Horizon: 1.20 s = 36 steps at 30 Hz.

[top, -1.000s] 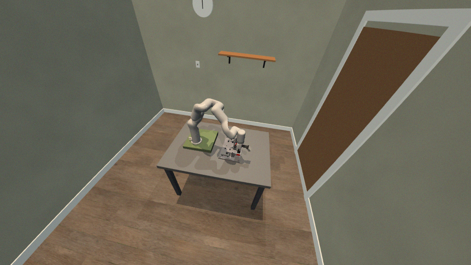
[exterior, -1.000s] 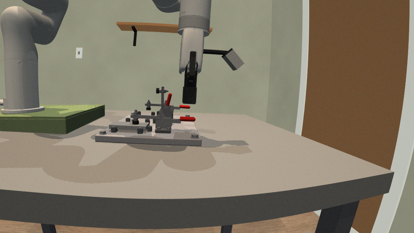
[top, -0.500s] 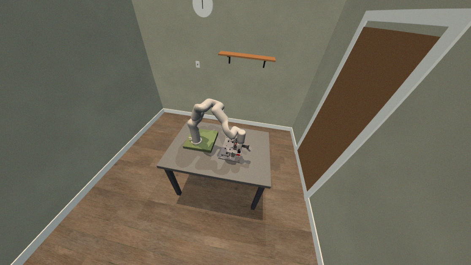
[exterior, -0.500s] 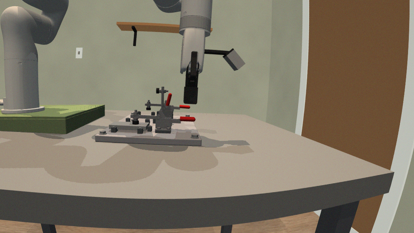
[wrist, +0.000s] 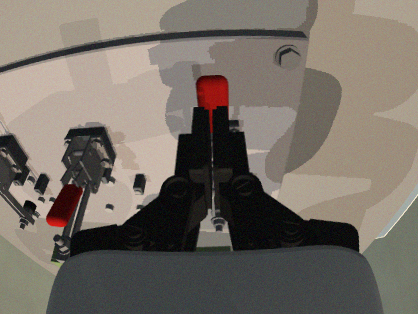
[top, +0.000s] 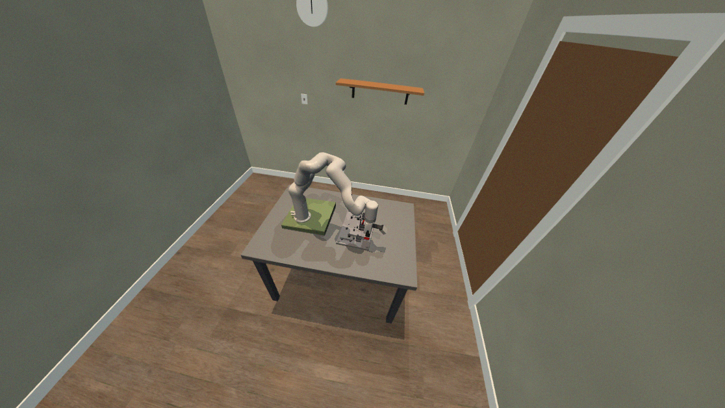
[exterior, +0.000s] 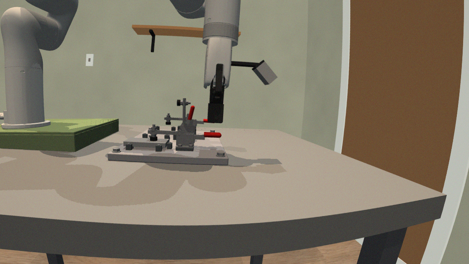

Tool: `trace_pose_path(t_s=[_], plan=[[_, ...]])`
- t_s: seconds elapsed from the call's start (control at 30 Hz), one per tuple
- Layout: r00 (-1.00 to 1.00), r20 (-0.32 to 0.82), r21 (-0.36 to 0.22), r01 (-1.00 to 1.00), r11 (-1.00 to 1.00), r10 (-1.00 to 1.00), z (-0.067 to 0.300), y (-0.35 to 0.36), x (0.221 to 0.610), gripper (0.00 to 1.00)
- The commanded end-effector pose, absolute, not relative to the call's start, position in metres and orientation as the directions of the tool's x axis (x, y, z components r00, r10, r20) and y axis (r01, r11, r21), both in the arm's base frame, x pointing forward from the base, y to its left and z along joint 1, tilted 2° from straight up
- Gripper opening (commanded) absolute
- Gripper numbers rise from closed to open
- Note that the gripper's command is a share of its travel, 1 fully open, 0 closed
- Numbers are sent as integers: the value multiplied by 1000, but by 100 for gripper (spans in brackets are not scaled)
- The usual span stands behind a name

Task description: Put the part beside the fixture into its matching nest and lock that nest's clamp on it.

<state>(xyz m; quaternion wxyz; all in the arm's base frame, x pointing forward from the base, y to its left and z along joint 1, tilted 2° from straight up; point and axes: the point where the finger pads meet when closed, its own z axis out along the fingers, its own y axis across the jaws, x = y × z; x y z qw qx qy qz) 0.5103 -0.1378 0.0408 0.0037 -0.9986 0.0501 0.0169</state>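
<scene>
My pincer (top: 367, 236) (exterior: 215, 122) (wrist: 212, 128) is clenched on nothing, above the near clamp's red handle (exterior: 212, 135) (wrist: 213, 91). The flat gray part (exterior: 144, 142) lies in the near nest, beneath that clamp's level bar (exterior: 167, 132); contact at its pads unclear.

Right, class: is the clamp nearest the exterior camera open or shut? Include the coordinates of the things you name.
It looks shut: its red handle (exterior: 212, 135) (wrist: 213, 92) lies flat and its bar (exterior: 167, 132) reaches out level over the part (exterior: 140, 142). Locked, I cannot tell.
</scene>
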Motion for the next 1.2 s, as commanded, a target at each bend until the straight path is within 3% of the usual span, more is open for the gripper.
trace_pose_path(t_s=[0.0, 1.17], plan=[[995, -29, -5, -100, -995, -100, 40, -138, 512, 0], [995, -29, -5, -100, -995, -100, 28, -139, 513, 0]])
